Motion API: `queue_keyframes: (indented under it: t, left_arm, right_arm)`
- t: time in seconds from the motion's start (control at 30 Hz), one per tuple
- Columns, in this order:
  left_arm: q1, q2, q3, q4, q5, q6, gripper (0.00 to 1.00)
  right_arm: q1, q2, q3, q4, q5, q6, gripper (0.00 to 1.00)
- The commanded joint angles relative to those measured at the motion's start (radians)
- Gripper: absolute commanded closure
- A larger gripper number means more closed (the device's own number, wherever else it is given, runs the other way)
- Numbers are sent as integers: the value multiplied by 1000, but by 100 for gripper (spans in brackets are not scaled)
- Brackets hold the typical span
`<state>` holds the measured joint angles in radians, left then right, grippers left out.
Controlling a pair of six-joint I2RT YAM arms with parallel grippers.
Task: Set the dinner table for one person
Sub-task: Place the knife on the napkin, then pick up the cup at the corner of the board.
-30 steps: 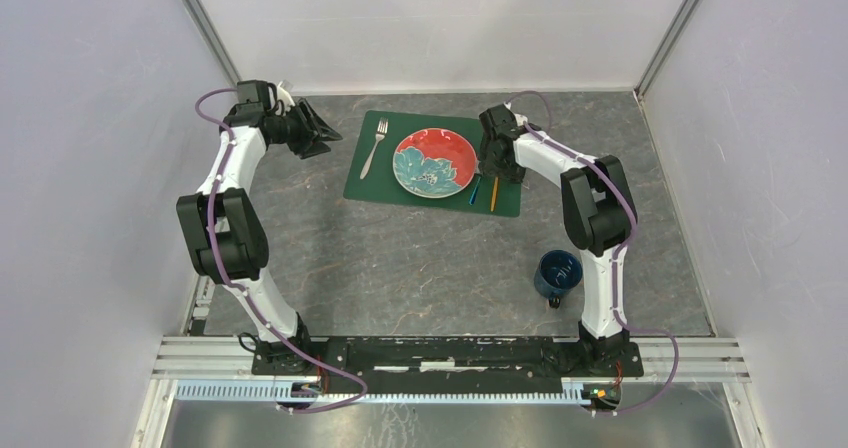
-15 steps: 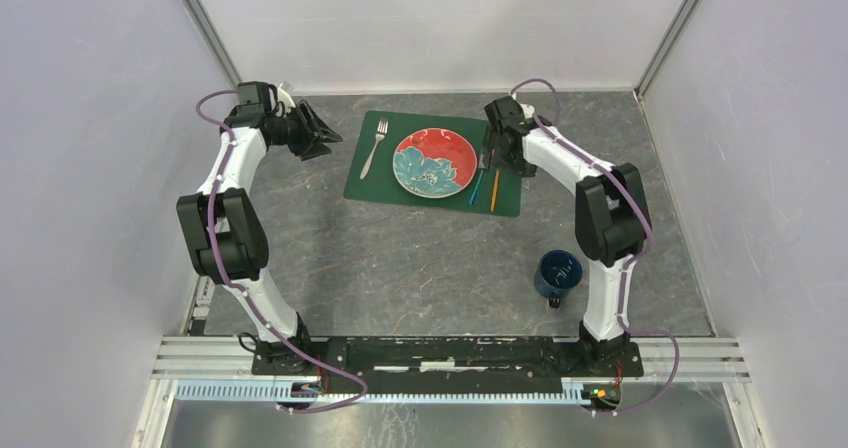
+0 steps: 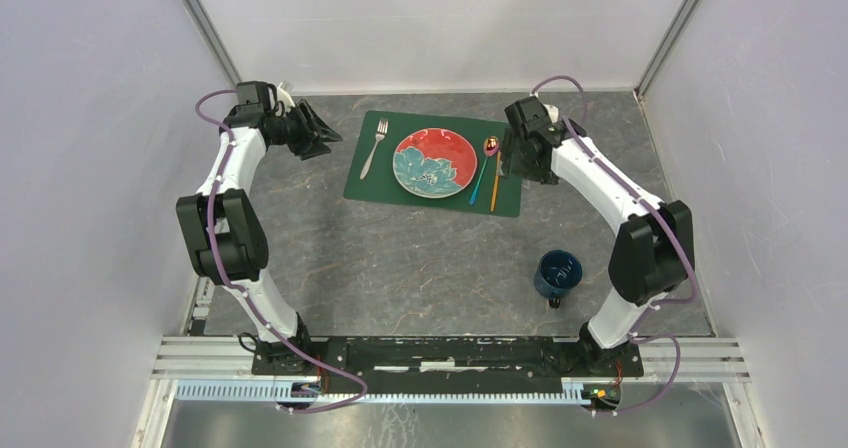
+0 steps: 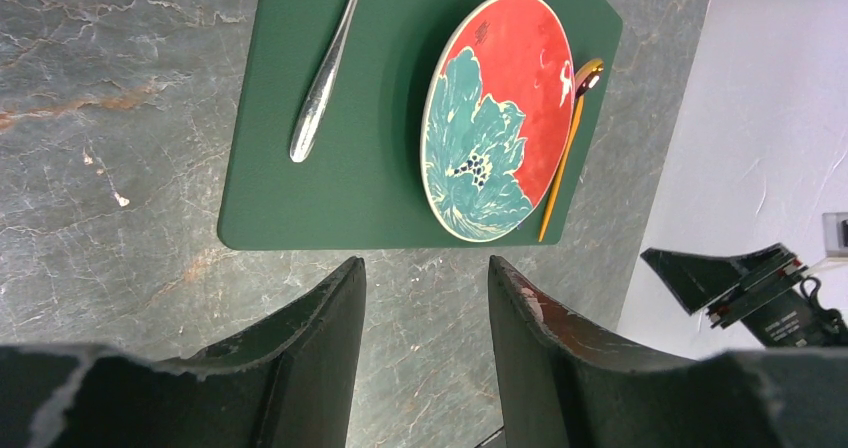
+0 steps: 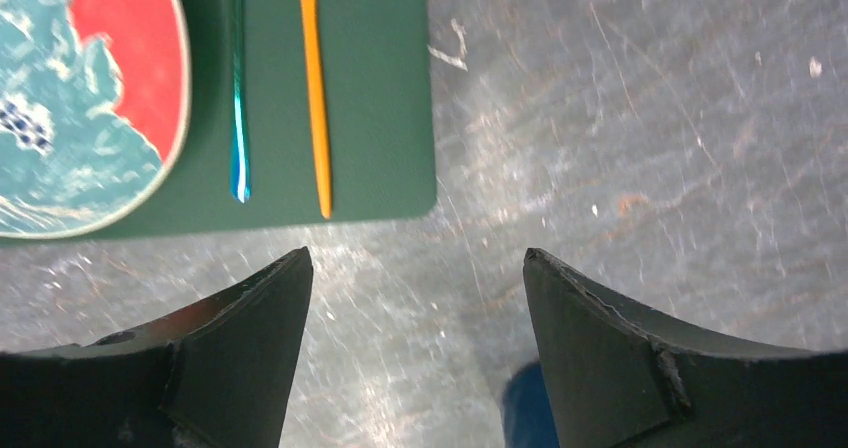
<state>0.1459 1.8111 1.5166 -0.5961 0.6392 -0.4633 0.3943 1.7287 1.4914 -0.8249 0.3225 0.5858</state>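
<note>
The dinner table [image 3: 420, 258] is a dark grey veined slab. A green placemat [image 3: 372, 183] lies at its far middle and carries a red and teal plate [image 3: 435, 162]. A fork [image 3: 374, 148] lies left of the plate. A blue-handled spoon [image 3: 484, 173] and an orange-handled utensil [image 3: 495, 190] lie to its right. My right gripper [image 5: 417, 258] is open and empty over bare table just off the mat's near right corner [image 5: 380, 98]; both handles [image 5: 238, 98] [image 5: 315, 98] lie apart from it. My left gripper [image 4: 425, 268] is open and empty, off the mat's left side.
A dark blue mug [image 3: 557, 273] stands on the table at the near right; in the right wrist view its rim [image 5: 525, 413] shows between my fingers. White walls close in the table on three sides. Both arm bases sit at the near edge.
The right arm has swung right and away from the cutlery, uncovering the spoon's bowl, and its jaws have spread wider. The left arm has not moved.
</note>
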Motion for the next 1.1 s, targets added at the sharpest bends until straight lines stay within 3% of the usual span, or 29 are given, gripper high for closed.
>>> queue_keyframes:
  t: [0.0, 0.67, 0.83, 1.07]
  left_arm:
    - [6, -45, 11, 21, 32, 30, 45]
    - [-5, -30, -4, 29, 62, 4, 45]
    - [-60, 15, 52, -61, 37, 68, 46]
    - [-104, 20, 59, -64, 27, 73, 46]
  right_arm:
    - [25, -102, -53, -107, 7, 51, 17]
    - [259, -272, -171, -430, 108, 327, 20]
    - [287, -380, -250, -430, 79, 407, 23]
    - [288, -496, -343, -432, 89, 513, 26]
